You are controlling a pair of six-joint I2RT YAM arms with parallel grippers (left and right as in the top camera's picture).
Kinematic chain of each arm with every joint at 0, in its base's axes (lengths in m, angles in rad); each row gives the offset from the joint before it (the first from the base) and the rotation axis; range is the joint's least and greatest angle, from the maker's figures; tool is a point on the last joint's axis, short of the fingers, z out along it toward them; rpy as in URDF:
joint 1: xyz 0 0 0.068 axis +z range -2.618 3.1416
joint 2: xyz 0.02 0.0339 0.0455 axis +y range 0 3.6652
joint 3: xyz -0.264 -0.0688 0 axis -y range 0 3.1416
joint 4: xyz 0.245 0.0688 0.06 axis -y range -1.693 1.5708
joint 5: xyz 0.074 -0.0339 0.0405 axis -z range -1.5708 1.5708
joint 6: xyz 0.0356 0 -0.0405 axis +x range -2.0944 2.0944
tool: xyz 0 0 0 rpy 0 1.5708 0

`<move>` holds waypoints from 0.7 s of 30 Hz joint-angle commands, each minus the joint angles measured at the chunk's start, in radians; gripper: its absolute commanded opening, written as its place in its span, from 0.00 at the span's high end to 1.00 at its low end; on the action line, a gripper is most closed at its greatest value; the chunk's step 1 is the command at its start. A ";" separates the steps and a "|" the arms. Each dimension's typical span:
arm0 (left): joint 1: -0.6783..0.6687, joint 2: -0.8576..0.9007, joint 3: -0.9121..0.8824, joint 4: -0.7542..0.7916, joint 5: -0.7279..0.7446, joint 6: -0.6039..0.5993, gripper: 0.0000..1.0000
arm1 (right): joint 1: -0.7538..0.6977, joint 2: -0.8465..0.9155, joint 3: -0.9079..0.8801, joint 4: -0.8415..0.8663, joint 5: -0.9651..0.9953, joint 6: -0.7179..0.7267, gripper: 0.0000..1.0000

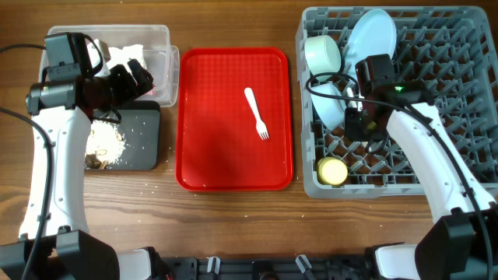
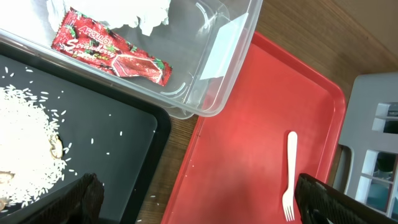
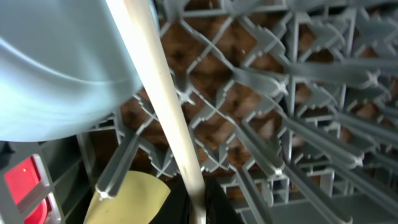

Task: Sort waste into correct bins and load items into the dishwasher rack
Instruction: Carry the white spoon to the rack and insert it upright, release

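Observation:
My left gripper (image 1: 132,78) is open and empty (image 2: 199,202), hovering over the near corner of the clear tub (image 1: 163,35) and the black tray (image 1: 146,136). The tub holds the white napkin (image 2: 140,12) and a red wrapper (image 2: 112,55). Crumbly food leftovers (image 1: 105,144) lie on the black tray. The white fork (image 1: 256,113) lies on the red serving tray (image 1: 210,117). My right gripper (image 1: 359,123) is down inside the grey rack (image 1: 467,78), shut on the white spoon's handle (image 3: 161,93). The rack holds the plate (image 1: 372,35), two bowls (image 1: 323,54) (image 1: 331,107) and the yellow cup (image 1: 334,171).
Loose grains are scattered on the black tray (image 2: 112,143) and on the wood between it and the red serving tray (image 2: 249,137). In the right wrist view a bowl (image 3: 56,68) sits left of the spoon, and the yellow cup (image 3: 134,199) is beside my fingers.

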 commanded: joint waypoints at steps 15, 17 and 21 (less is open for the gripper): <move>0.005 -0.005 0.012 0.002 -0.010 0.010 0.00 | -0.003 0.008 -0.002 -0.048 0.100 0.139 0.79; 0.005 -0.005 0.012 0.002 -0.010 0.010 0.00 | -0.003 0.008 -0.002 -0.043 0.104 0.141 0.75; 0.005 -0.005 0.012 0.002 -0.010 0.009 0.00 | -0.003 0.006 0.010 -0.011 0.102 0.139 0.76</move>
